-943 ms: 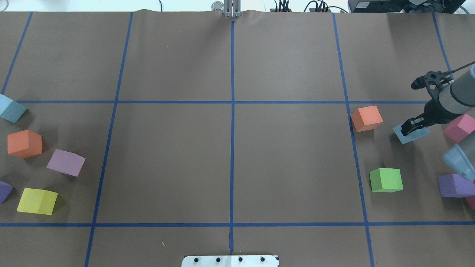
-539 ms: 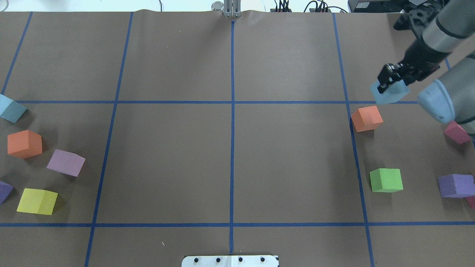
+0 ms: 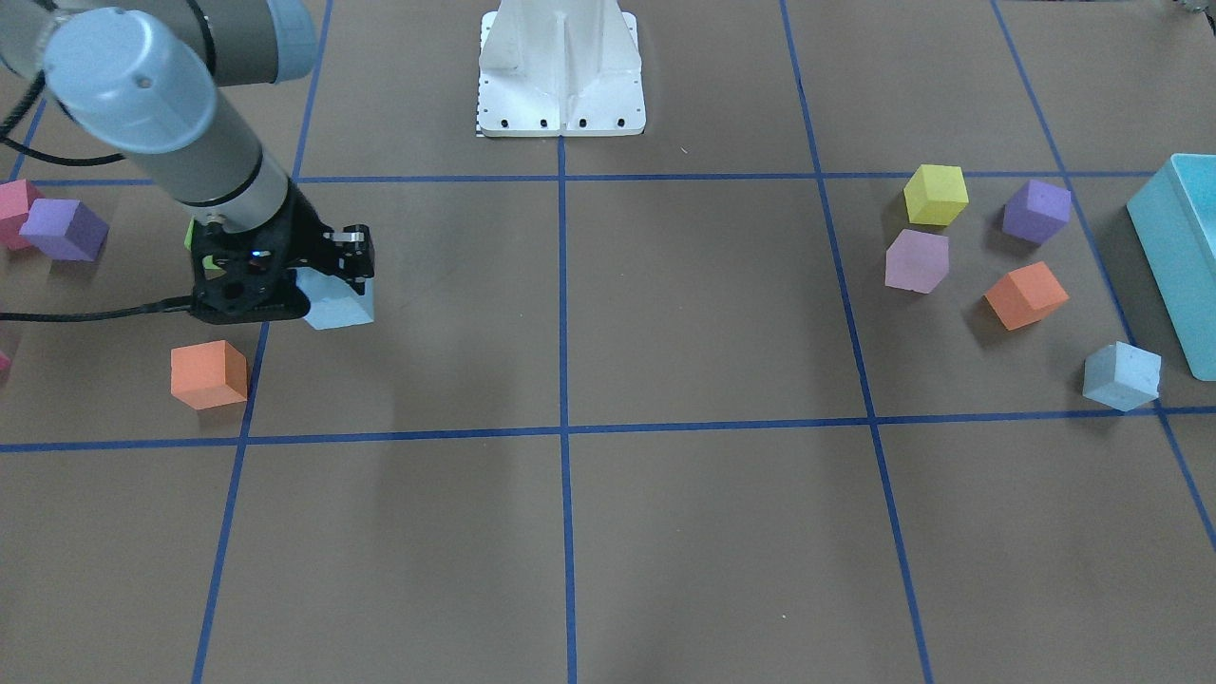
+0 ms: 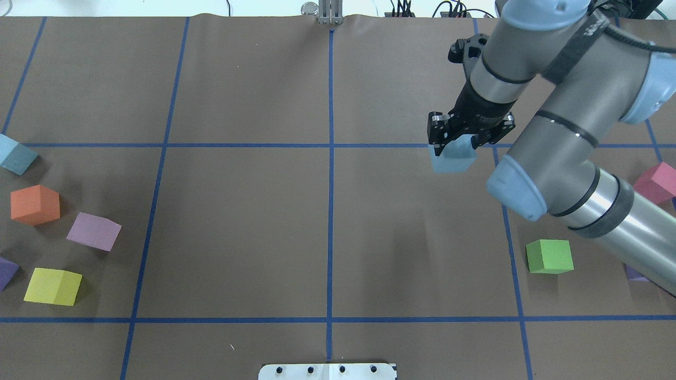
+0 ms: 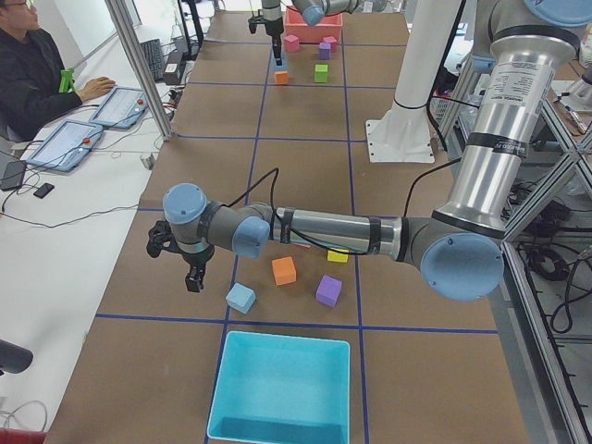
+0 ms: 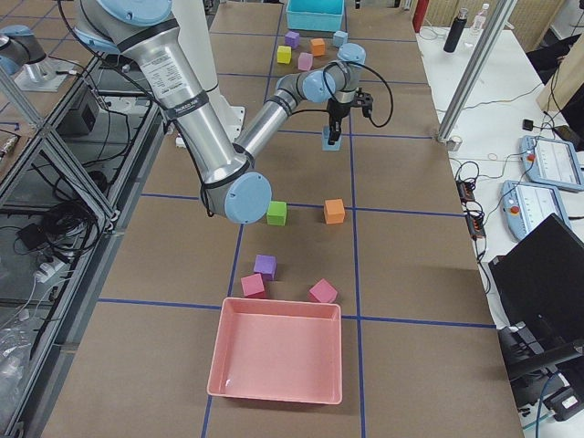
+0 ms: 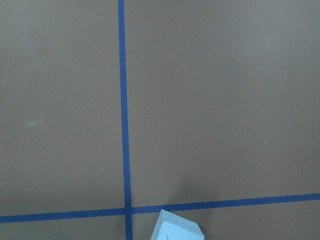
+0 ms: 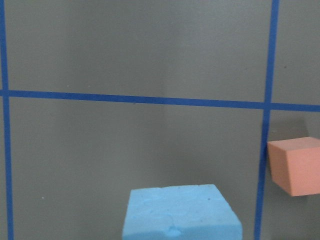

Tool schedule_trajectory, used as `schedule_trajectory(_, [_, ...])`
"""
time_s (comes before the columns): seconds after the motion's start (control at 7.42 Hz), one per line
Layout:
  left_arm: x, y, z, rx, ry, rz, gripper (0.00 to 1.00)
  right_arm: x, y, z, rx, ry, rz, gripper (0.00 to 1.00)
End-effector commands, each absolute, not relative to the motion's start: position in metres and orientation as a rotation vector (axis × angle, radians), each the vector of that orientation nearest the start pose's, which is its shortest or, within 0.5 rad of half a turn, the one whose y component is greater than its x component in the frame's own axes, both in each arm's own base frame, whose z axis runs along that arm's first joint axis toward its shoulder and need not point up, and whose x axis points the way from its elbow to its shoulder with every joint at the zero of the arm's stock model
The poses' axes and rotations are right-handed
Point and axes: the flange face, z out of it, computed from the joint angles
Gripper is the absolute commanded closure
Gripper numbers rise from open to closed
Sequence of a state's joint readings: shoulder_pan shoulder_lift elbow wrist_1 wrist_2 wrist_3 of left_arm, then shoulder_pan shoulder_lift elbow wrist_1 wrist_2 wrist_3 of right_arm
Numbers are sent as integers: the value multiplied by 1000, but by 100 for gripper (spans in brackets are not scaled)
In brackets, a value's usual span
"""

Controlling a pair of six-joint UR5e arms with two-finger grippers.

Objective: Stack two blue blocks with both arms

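Note:
My right gripper is shut on a pale blue block and holds it above the table, just right of the centre line; this shows in the front-facing view and the right wrist view too. The second blue block lies at the table's far left edge, also seen in the front-facing view. My left gripper shows only in the exterior left view, hanging above the table beside that block; I cannot tell whether it is open or shut. The left wrist view shows the block's top corner.
Orange, green and pink cubes lie on the right side. Orange, lilac, yellow and purple cubes lie at the left. A turquoise bin and a pink bin stand at the table's ends.
My right gripper has lifted the blue block off the table near the right edge and carried it left toward the centre. The right arm now covers the orange cube.

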State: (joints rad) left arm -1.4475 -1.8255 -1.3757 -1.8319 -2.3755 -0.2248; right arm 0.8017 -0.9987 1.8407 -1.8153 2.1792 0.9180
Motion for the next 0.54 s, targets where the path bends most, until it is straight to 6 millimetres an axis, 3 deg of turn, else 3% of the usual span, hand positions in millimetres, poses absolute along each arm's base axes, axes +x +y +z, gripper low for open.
schedule_trajectory(0.0, [32,-620,601,188,830,68,2,-441,-456,203,-41,-840,6,44])
schedule_trajectory(0.13, [40,-620,603,186,814,79,2,-463,-445,194,-47,-834,6,44])
schedule_trajectory(0.27, [49,-620,606,184,788,88,2,-497,-436,190,-40,-805,16,44])
schedule_trajectory(0.4, [63,-619,604,170,776,63,2,-525,-427,196,-31,-797,7,44])
